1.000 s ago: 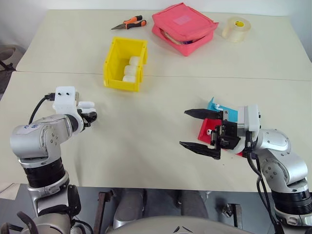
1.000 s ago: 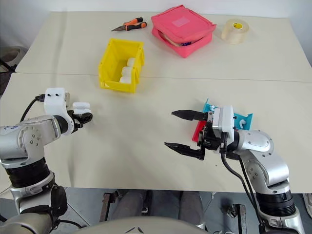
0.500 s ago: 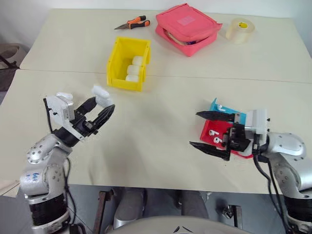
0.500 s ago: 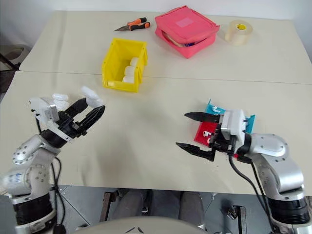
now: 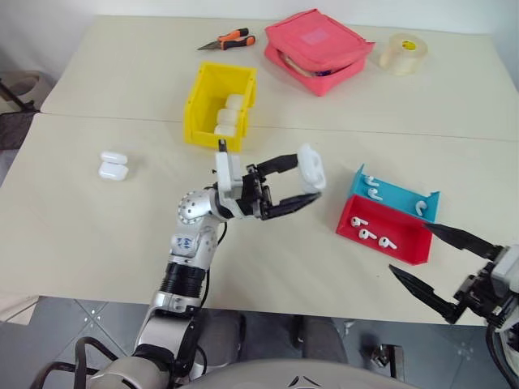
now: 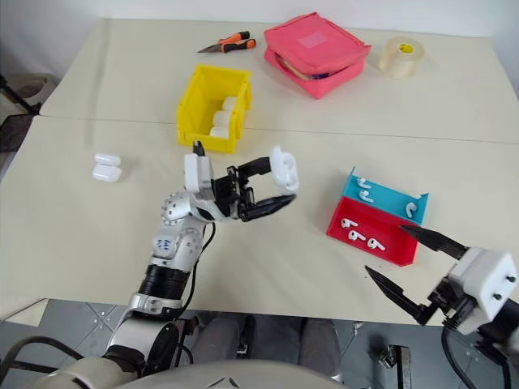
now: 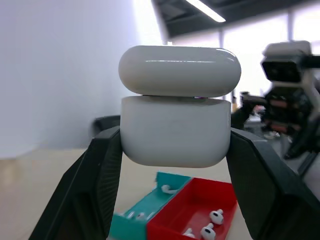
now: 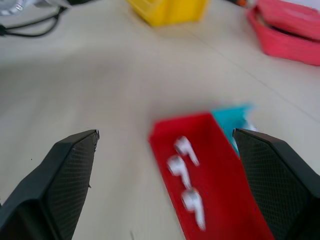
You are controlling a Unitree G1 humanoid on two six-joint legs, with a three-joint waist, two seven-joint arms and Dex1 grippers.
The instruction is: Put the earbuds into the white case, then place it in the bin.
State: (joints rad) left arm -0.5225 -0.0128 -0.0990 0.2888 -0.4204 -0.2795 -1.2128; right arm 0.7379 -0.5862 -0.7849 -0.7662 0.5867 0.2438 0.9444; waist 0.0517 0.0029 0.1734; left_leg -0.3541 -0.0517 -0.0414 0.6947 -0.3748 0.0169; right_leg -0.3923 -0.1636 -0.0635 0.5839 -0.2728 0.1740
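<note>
Left gripper (image 5: 306,185) is clamping the white case (image 5: 311,167) in its fingers above the bench (image 5: 122,235), beside the red tray (image 5: 388,232) holding earbuds (image 5: 371,234). Right gripper (image 5: 434,268) is standing wide open, empty. The left wrist view is showing the lid (image 7: 180,70) wide open.

Orange-handled pliers (image 5: 223,39), pink zipped pouch (image 5: 317,48), tape roll (image 5: 403,52), cream table (image 5: 122,235)

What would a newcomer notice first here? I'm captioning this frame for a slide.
The left gripper holds a white case up over the middle of the table, its lid wide open. To its right lie a red tray and a blue tray of earbuds, with the open right gripper near them. Behind stands the yellow bin, already holding cases.
</note>
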